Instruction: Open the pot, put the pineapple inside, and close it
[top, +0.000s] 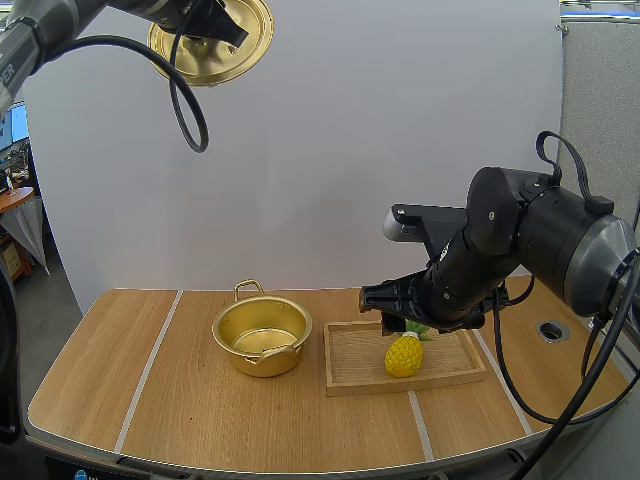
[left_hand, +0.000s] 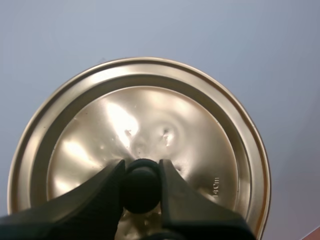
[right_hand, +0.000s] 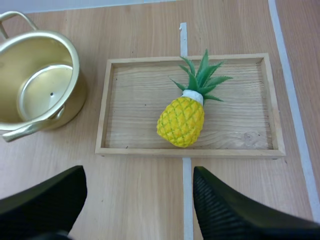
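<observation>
My right gripper hangs over the near edge of the shallow rectangular wooden tray, its two black fingers spread wide with nothing between them. The small yellow plastic pineapple with green leaves lies on its side in the middle of that tray, just beyond the fingers towards the far side. Its long axis runs on a slant, with the fat yellow body near and left and the crown far and right. The jaws stand apart along a left-right line, so I judge they would close across the body at a slight angle unless the wrist turns a little first. The round gold metal pot sits open on the light wooden table, just left of the tray, a short carry from the fruit. My left gripper is high at the far left, pinched on the black knob of the gold metal lid, well apart from the pot, so the right arm is plainly the nearer one.
</observation>
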